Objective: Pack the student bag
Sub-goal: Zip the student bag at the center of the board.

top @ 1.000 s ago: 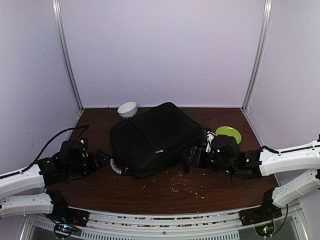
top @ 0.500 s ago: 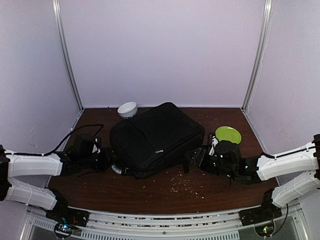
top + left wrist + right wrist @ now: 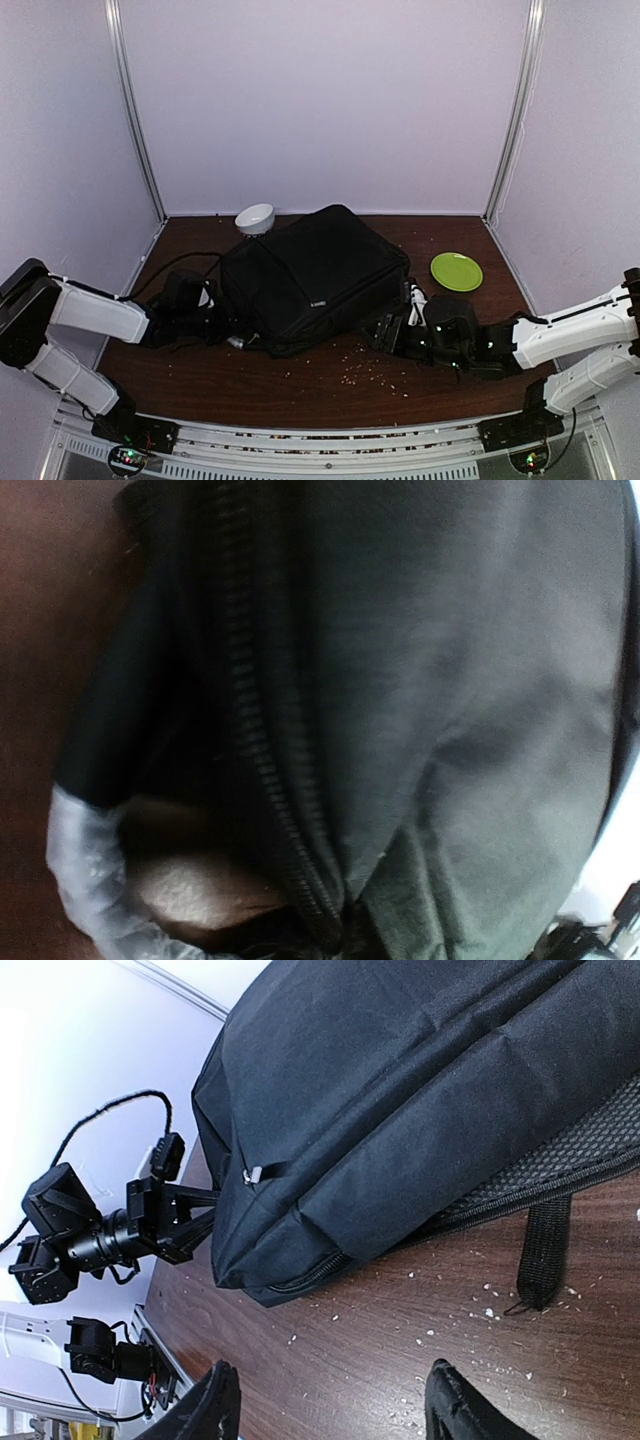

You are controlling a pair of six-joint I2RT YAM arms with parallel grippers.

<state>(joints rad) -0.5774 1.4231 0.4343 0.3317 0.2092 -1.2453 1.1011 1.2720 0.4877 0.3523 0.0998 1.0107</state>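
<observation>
Black fabric student bag (image 3: 315,275) lies on the worktop (image 3: 330,385) between our end effectors, long axis near-left to far-right; left end effector (image 3: 220,318) nearer, against its handle corner, grip we cannot tell; right end effector (image 3: 383,330) spread wide, just short.

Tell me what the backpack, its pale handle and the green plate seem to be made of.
The student bag looks like matte black woven fabric: soft creases, stitched seams, coil zipper. Its handle seems grey-white plastic or rubbery tubing; blur leaves that open. The green plate looks smooth, plastic or glazed ceramic.
</observation>
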